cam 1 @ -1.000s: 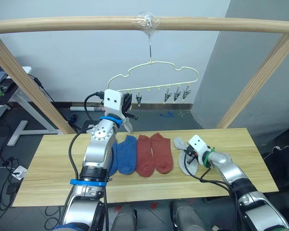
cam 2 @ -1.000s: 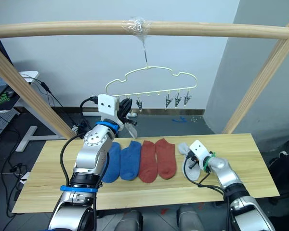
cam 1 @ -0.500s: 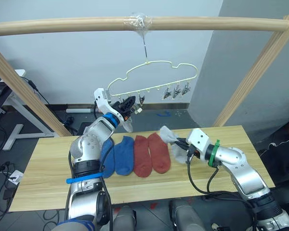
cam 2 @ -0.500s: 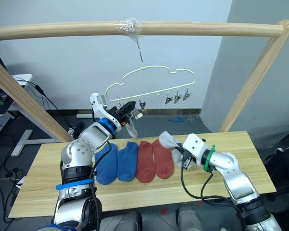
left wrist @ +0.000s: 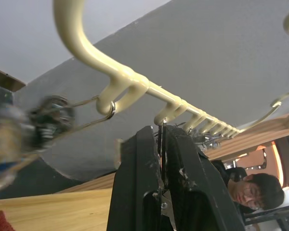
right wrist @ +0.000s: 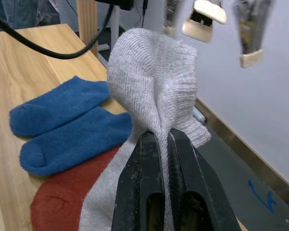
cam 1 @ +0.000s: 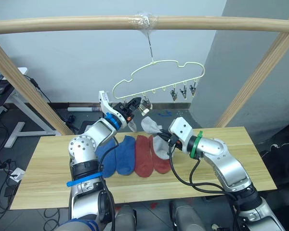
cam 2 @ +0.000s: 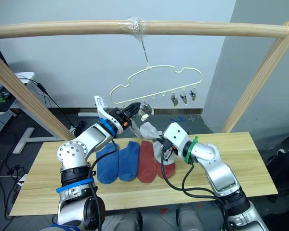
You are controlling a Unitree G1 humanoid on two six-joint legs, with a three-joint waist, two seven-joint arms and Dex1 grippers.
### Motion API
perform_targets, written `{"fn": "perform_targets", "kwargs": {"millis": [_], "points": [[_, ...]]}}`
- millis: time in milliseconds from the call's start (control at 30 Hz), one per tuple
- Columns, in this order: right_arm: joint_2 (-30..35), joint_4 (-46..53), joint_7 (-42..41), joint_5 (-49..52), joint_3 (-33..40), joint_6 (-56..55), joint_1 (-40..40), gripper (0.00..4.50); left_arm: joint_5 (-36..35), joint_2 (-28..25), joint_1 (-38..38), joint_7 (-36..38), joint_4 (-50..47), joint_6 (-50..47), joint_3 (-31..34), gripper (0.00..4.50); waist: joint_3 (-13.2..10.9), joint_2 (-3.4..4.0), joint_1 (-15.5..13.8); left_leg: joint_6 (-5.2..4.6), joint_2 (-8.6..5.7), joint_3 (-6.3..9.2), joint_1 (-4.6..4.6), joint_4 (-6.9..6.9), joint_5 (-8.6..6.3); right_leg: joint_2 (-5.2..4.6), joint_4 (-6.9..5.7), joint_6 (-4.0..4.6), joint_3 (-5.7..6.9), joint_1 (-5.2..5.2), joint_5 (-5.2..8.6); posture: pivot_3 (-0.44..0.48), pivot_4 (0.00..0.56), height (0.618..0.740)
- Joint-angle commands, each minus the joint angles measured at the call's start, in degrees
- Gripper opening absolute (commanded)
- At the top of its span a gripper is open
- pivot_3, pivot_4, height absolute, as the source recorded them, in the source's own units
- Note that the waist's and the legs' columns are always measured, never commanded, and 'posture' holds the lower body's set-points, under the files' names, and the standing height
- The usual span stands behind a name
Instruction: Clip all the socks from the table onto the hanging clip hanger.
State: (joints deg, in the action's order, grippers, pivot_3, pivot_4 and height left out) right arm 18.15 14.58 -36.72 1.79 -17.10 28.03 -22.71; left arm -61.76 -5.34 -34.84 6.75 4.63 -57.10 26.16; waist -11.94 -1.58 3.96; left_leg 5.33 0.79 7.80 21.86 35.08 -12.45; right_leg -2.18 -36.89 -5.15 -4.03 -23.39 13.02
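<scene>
The pale yellow-green clip hanger point(cam 1: 159, 72) hangs by its hook from the top pole. My left gripper point(cam 1: 136, 102) is raised and shut on one of its clips point(left wrist: 160, 144) at the row's left end. My right gripper point(cam 1: 166, 139) is shut on a light grey sock point(cam 1: 153, 131), held up off the table just below and right of that clip. In the right wrist view the grey sock point(right wrist: 154, 77) bunches above my fingers, close under pale clip ends point(right wrist: 204, 19). Two blue socks point(cam 1: 116, 155) and two rust-red socks point(cam 1: 144, 159) lie side by side on the table point(cam 1: 48, 168).
A round wooden pole frame point(cam 1: 86, 24) spans overhead, with slanted side poles point(cam 1: 24, 82) at both ends of the table. Three more clips point(cam 1: 183, 91) hang at the hanger's right end. A person point(left wrist: 255, 192) appears low in the left wrist view.
My right gripper has lifted the grey sock off the table's right part and carried it left and up toward the held clip. The hanger has tilted, its right end now higher.
</scene>
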Motion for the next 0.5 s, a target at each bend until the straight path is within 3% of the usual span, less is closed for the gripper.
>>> {"fn": "perform_targets", "kwargs": {"millis": [33, 500], "points": [[-0.70, 0.89, 0.66, 0.38, 0.34, -0.63, -1.64, 0.03, -2.16, -0.55, 0.42, 0.44, -2.65, -1.13, -1.06, 0.00, 0.00, 0.00, -0.22, 0.00, 0.00, 0.01, 0.00, -0.01, 0.00, 0.00, 0.00, 0.00, 0.01, 0.00, 0.00, -0.003, 0.145, 0.740], [1.37, 3.60, 0.31, 1.77, 1.94, 0.88, -1.00, 0.03, -3.29, -1.73, 0.19, 0.16, -1.61, -0.04, -0.67, 0.00, 0.00, 0.00, -0.75, 0.01, 0.00, -0.01, 0.04, -0.01, -0.01, -0.01, 0.03, 0.01, 0.00, -0.01, 0.00, -0.004, 0.153, 0.740]]}}
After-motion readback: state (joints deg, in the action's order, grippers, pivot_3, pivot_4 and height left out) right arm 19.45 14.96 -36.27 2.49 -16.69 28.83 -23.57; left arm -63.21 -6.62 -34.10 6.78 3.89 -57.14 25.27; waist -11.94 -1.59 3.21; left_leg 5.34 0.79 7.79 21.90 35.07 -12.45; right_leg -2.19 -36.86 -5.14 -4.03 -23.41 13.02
